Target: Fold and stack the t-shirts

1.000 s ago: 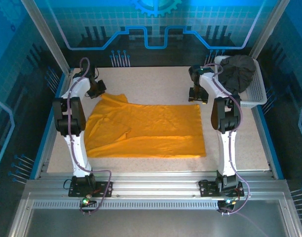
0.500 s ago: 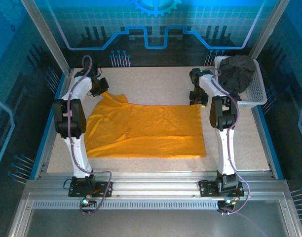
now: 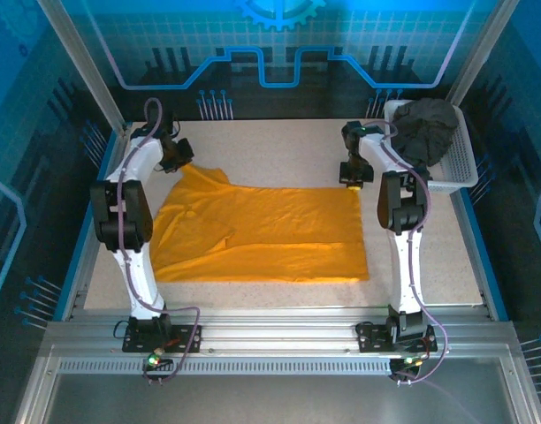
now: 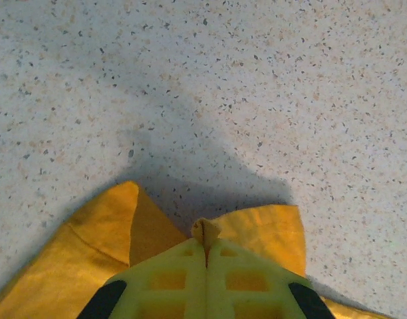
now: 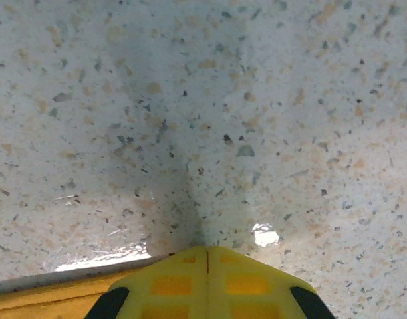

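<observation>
The orange-yellow t-shirt [image 3: 262, 230] lies spread across the middle of the table. My left gripper [image 3: 178, 163] is shut on its far left corner. In the left wrist view a small nub of orange-yellow t-shirt [image 4: 270, 229] pokes out past the left gripper [image 4: 205, 240], and that corner is raised off the table. My right gripper [image 3: 351, 181] is shut low at the far right corner. In the right wrist view the orange-yellow t-shirt's edge [image 5: 50, 296] runs under the right gripper [image 5: 207, 252]. The dark grey t-shirt [image 3: 425, 128] is bunched in the basket.
The white mesh basket [image 3: 460, 168] stands at the far right corner, just behind the right arm. Speckled tabletop [image 3: 270, 146] lies bare beyond the shirt, and a strip [image 3: 430, 265] runs down the right side. Blue frame rails edge the table.
The right gripper has closed at the shirt's far right corner, having been open a second ago. The left gripper still grips its corner, and has lifted it a little.
</observation>
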Action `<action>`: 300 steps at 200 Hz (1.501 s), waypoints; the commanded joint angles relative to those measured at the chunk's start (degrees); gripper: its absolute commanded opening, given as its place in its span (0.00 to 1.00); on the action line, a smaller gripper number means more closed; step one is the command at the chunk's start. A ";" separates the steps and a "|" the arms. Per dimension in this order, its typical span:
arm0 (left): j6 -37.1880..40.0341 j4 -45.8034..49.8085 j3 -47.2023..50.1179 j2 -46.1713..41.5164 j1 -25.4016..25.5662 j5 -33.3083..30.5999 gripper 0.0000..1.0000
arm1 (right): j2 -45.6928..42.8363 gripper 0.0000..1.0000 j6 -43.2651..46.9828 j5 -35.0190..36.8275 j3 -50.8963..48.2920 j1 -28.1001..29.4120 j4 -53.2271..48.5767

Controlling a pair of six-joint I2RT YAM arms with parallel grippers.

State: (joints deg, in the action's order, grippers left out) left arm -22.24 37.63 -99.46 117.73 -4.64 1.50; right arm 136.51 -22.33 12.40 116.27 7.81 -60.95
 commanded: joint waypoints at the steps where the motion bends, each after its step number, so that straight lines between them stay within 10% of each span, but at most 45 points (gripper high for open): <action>1: -2.52 1.66 3.06 -5.22 0.60 1.92 0.00 | -8.23 0.00 3.93 -0.17 -6.40 -0.18 7.39; 156: -17.83 18.12 46.06 -57.77 2.62 -12.28 0.00 | -37.88 0.00 2.42 2.38 -44.22 5.53 22.10; 300: -17.09 17.89 52.05 -59.41 2.62 -15.90 0.00 | -48.26 0.00 -5.24 14.08 -55.76 11.96 14.16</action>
State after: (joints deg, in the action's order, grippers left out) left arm -40.36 55.33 -47.57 57.45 -1.72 -12.88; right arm 89.60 -25.39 21.96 61.08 18.37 -43.20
